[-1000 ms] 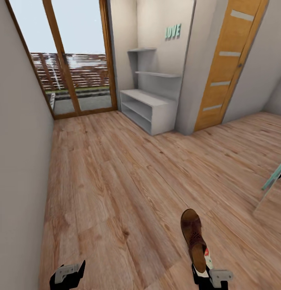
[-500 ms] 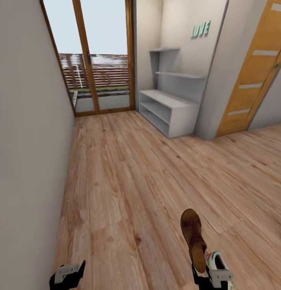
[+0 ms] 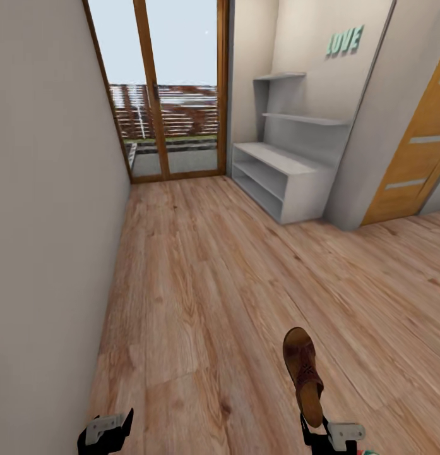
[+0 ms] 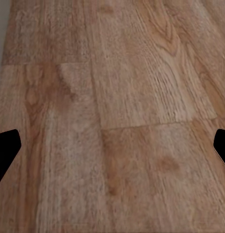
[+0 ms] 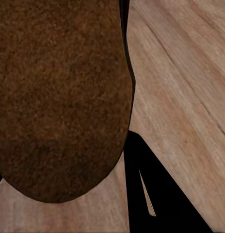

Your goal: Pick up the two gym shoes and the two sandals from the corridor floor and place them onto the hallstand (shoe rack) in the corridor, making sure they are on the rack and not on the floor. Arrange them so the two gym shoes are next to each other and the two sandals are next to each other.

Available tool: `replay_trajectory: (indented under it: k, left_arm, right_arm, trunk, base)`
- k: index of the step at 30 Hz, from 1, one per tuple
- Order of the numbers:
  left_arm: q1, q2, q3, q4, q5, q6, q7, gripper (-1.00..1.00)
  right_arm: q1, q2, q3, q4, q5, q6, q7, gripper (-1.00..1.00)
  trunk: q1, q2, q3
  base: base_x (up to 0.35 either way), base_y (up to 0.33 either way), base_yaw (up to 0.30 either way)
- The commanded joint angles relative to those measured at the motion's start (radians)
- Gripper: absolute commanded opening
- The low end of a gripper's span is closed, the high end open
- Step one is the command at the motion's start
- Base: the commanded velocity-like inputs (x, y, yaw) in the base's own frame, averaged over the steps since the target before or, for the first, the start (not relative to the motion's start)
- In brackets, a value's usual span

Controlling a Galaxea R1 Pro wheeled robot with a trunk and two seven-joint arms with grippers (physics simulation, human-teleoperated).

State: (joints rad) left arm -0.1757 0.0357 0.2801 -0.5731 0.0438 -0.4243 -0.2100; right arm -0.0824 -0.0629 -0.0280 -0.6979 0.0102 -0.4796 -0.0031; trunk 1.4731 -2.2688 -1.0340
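- Currently gripping a dark brown sandal (image 3: 303, 373) in the right gripper (image 3: 322, 436), jaws clenched on its heel end, toe pointing up and away over the corridor floor (image 3: 207, 284).
- Showing, in the right wrist view, the brown sandal (image 5: 59, 97) close against the camera, with wood planks beside it.
- Hanging low at the near left, the left gripper (image 3: 106, 433), jaws spread wide with nothing between them; in the left wrist view, dark fingertips (image 4: 6, 150) sitting at both side edges over bare planks (image 4: 112, 121).
- Standing well ahead on the right, against the wall, the pale grey hallstand (image 3: 289, 183): low bench with two open tiers, two staggered wall shelves above, mint LOVE letters (image 3: 344, 42) higher on the wall.
- Peeking in at the very bottom edge beside the right gripper, a sliver of red and green, too small to identify.
- Closing off the far end of the corridor, a wood-framed glass door (image 3: 166, 95), just left of the hallstand.
- Flanking the hallstand on the right, an orange wooden door (image 3: 412, 164).
- Running along the left side, a plain grey wall (image 3: 49, 221).
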Motion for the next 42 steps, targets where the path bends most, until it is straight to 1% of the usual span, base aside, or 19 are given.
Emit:
replay_trajectory:
  k: [1,7,17,42]
  left_arm:
    - [-0.001,0.000,0.004,0.001,0.005,-0.002,-0.009,1.00]
    - [-0.001,0.000,0.004,0.001,0.006,-0.001,-0.009,1.00]
    - [-0.001,0.000,0.004,0.001,0.005,-0.002,-0.009,1.00]
    - [-0.001,0.000,0.004,0.001,0.008,-0.001,-0.009,1.00]
  right_arm:
    - [0.000,0.000,0.000,0.000,-0.003,-0.002,0.000,-1.00]
    - [0.000,0.000,0.000,0.000,-0.003,-0.002,0.000,-1.00]
    - [0.000,0.000,-0.001,0.000,-0.003,-0.002,0.000,-1.00]
    - [0.000,0.000,-0.003,-0.001,-0.006,-0.002,-0.001,-1.00]
  trunk:
    - [0.000,0.000,-0.001]
    - [0.000,0.000,-0.001]
    - [0.000,0.000,-0.001]
    - [0.000,0.000,-0.001]
  base:
    - [0.338,0.000,0.008]
    - [0.338,0.000,0.030]
    - [0.339,0.000,0.156]
    - [0.339,0.000,0.005]
